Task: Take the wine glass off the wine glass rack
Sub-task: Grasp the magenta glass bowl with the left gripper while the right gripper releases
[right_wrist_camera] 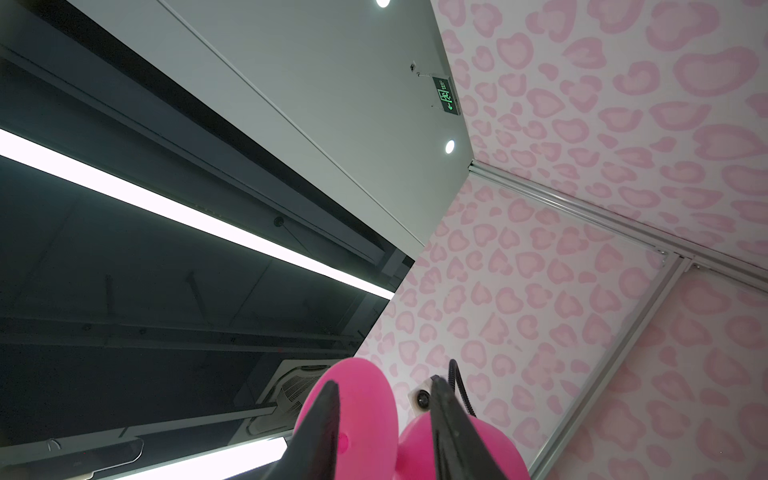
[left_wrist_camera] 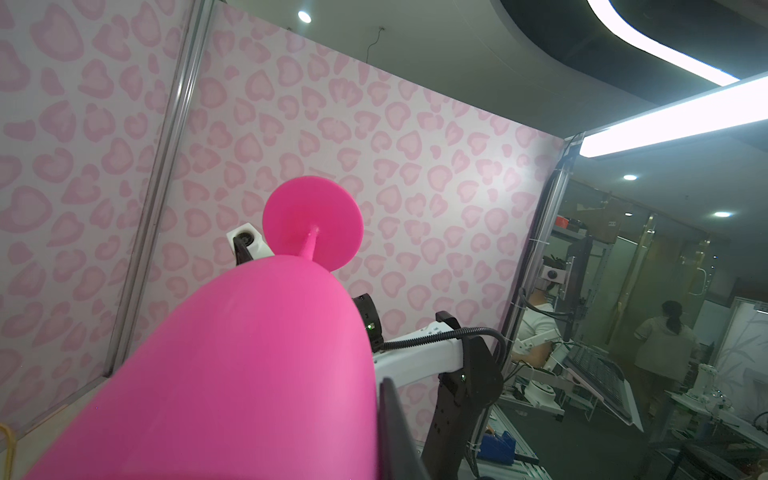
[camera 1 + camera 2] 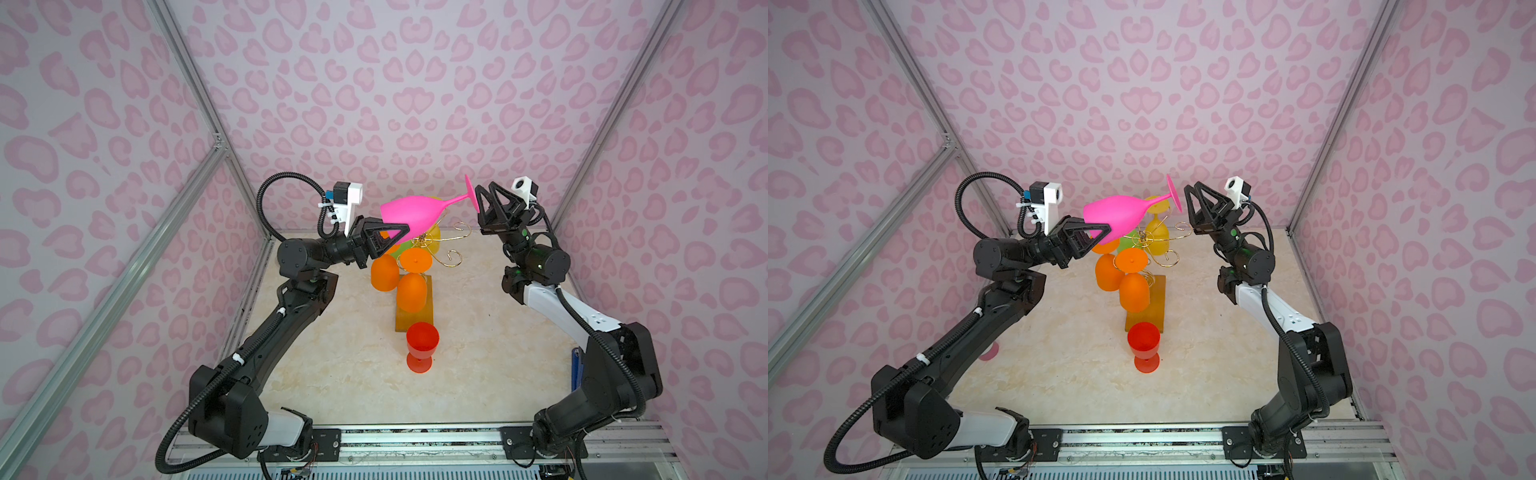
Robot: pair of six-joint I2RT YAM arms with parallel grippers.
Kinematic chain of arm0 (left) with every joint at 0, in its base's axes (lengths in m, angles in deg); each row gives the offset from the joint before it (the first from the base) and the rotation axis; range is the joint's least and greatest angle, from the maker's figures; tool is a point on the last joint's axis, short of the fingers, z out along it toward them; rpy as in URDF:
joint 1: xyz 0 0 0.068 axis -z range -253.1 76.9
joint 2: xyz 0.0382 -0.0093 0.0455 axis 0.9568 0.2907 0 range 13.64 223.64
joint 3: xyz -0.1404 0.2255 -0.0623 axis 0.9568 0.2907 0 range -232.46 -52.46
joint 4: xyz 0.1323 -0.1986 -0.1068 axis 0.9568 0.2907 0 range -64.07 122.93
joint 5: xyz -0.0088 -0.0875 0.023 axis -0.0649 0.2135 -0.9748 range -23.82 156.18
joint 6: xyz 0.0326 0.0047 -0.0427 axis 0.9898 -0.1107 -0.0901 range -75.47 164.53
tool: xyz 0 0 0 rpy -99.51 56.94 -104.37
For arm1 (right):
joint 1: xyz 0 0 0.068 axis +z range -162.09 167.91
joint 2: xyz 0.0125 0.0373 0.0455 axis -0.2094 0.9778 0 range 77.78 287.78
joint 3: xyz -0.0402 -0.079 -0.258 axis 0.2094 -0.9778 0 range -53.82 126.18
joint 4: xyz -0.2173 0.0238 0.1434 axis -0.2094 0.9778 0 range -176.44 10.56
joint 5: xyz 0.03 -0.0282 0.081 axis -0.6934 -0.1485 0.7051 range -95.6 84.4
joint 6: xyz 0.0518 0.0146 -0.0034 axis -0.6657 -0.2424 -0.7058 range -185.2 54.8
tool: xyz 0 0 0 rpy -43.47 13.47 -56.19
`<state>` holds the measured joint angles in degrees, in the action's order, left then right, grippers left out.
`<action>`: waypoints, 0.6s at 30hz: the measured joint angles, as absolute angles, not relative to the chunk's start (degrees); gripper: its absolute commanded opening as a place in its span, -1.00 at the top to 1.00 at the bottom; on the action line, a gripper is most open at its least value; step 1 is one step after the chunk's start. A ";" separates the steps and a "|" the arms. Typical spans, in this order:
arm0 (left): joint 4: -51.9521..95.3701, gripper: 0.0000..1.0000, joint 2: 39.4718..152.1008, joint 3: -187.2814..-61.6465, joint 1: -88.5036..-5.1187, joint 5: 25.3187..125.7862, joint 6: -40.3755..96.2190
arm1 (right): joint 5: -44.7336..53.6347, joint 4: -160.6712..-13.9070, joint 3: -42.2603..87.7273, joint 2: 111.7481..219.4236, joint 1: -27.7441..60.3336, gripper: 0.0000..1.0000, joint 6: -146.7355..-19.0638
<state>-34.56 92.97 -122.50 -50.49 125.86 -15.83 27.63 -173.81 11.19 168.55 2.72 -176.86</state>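
One exit sign [image 1: 445, 95] beyond wine glass [image 1: 370, 415]

Between our left hand [image 3: 401, 232] and right hand [image 3: 486, 188] the wine glass [image 3: 411, 214] lies sideways, bowl in the left hand, foot at the right. Below both hands we see the rack [image 3: 403, 322] on the table [image 3: 478, 353], glasses [image 3: 411, 291] hanging from it; another glass [image 3: 422, 343] stands upright before its base.

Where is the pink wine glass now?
In both top views the pink wine glass hangs on its side above the wine glass rack, mid-scene, its bowl in the left gripper and its foot by the right gripper.
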 measured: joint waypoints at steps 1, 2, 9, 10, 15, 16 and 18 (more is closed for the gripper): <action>-33.71 0.91 92.47 -122.57 -50.29 126.01 -15.83 | 27.61 -173.70 10.87 168.48 2.15 0.13 -176.75; -32.66 0.92 91.86 -122.66 -50.03 126.10 -15.79 | 27.63 -173.68 10.49 168.35 1.63 0.11 -176.59; -9.56 0.91 86.07 -126.96 -45.97 126.17 -1.47 | 29.58 -171.87 8.29 165.68 -2.07 0.08 -173.58; -3.55 0.91 85.43 -128.58 -45.13 125.60 2.40 | 30.14 -171.01 8.05 164.96 -2.55 0.09 -172.70; 22.66 0.95 82.46 -134.96 -41.13 120.14 19.99 | 33.38 -163.26 6.60 159.65 -4.91 0.07 -165.67; 27.75 0.97 81.80 -135.77 -40.54 118.26 22.84 | 34.17 -160.35 6.32 158.05 -5.37 0.07 -163.30; 36.06 0.98 80.47 -136.69 -39.67 115.04 27.01 | 35.30 -153.62 6.28 154.62 -6.02 0.05 -157.40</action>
<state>36.06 80.47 -136.69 -39.67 115.04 27.01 35.30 -153.62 6.28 154.62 -6.02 -157.40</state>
